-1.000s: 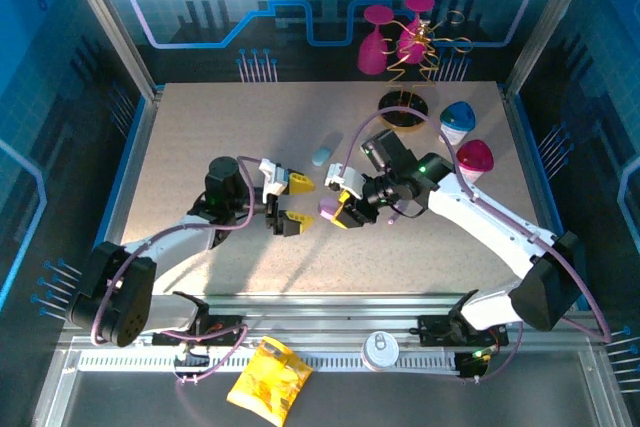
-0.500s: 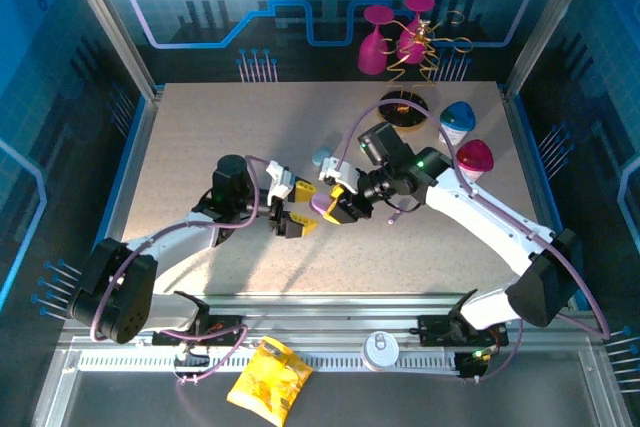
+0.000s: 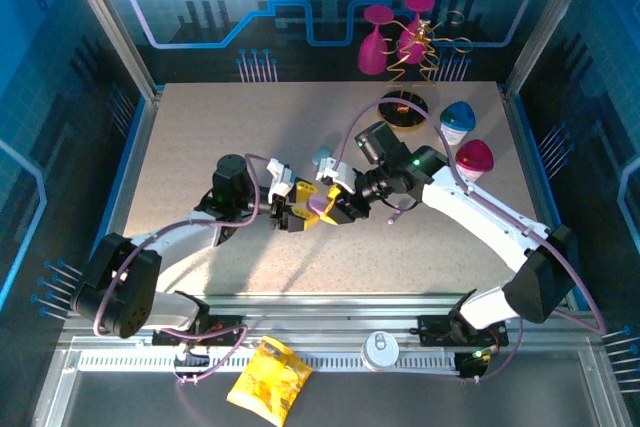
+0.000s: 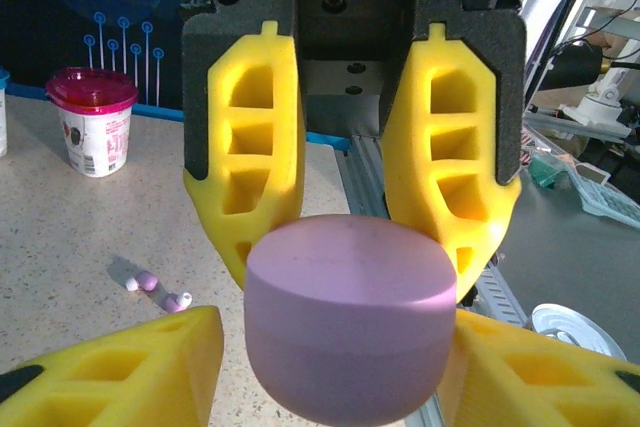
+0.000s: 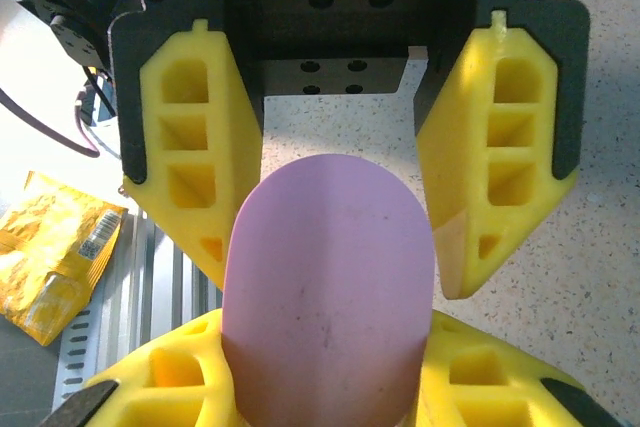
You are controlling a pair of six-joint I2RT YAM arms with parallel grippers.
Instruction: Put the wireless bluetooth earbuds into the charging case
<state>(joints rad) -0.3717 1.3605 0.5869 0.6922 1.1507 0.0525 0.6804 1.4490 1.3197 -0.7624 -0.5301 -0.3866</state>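
Right gripper (image 5: 330, 367) clamped on purple case (image 4: 350, 317), mid-table (image 3: 200, 147). Left gripper (image 3: 299, 209) jaws flank same case from opposite side; can't tell if gripping. Two purple earbuds (image 4: 146, 280) lie loose on table, apart from case.

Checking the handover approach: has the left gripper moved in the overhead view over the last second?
Yes. The left gripper shifted right, away from the table's left edge, reaching the purple case.

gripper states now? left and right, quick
Left gripper: fingers flank the purple case; clamped or not, cannot tell.
Right gripper: shut on the purple case.
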